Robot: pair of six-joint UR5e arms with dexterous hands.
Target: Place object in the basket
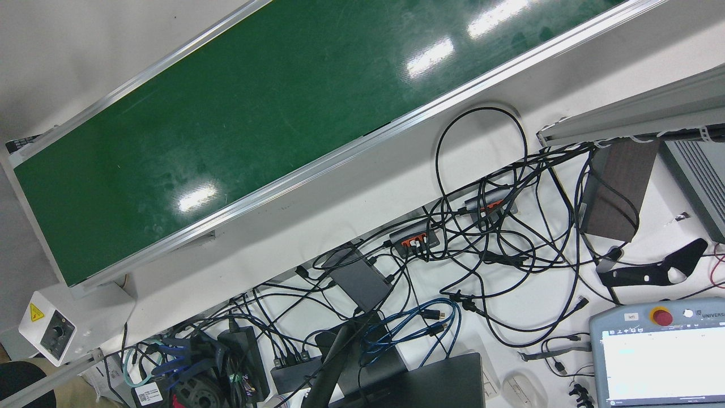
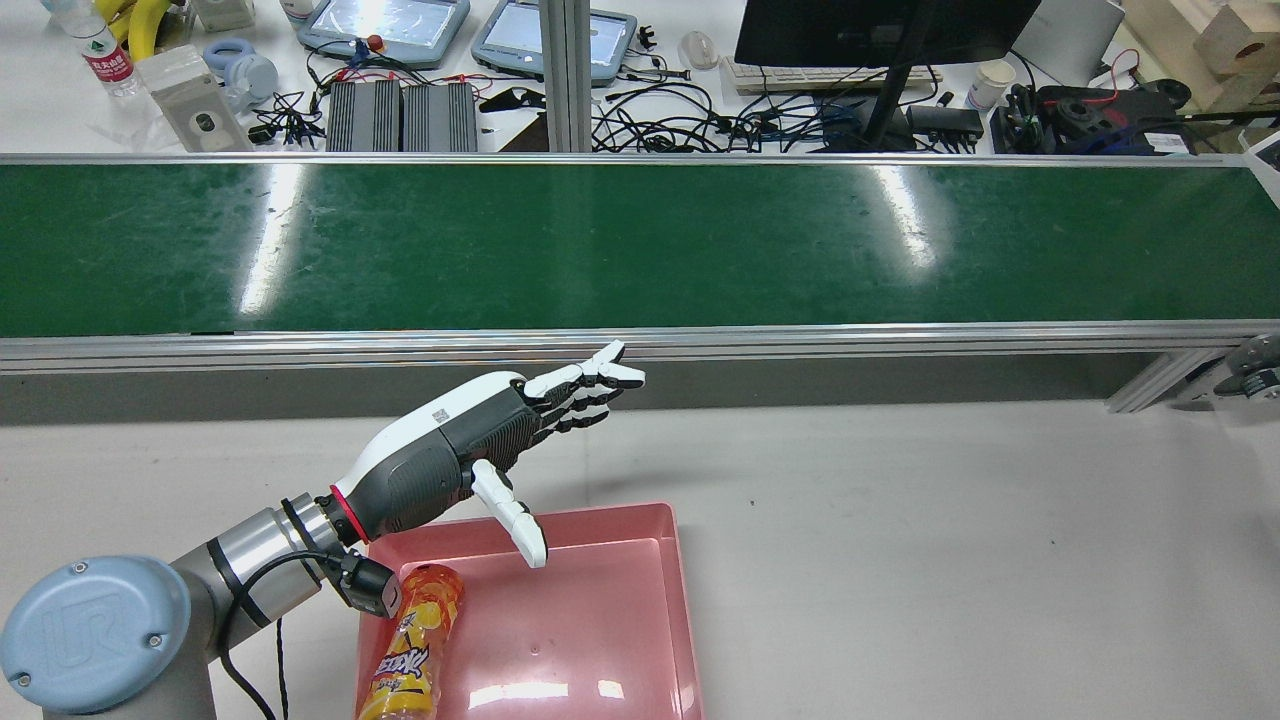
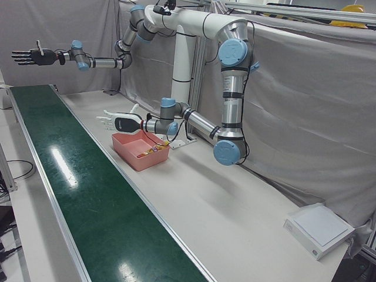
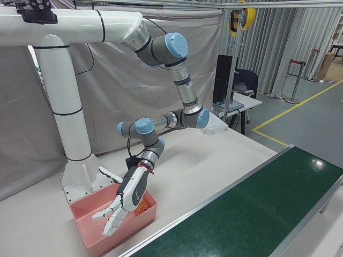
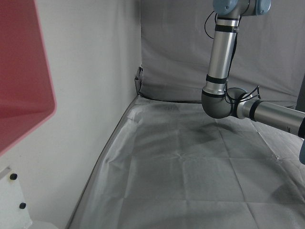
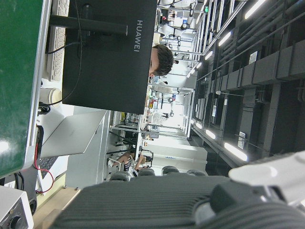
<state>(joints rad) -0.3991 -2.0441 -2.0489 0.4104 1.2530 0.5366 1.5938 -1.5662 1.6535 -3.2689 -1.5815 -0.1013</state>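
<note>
Left hand fingers spread, empty — glossy cylindrical can in pink plastic basket.

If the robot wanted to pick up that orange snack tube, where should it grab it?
Probably around the middle of the orange snack tube, coming down from above. It lies on its side in the pink basket, close to the left wall, so side access looks tight. Fingers should straddle its round body across the width. The left hand hovers open just above.
</note>
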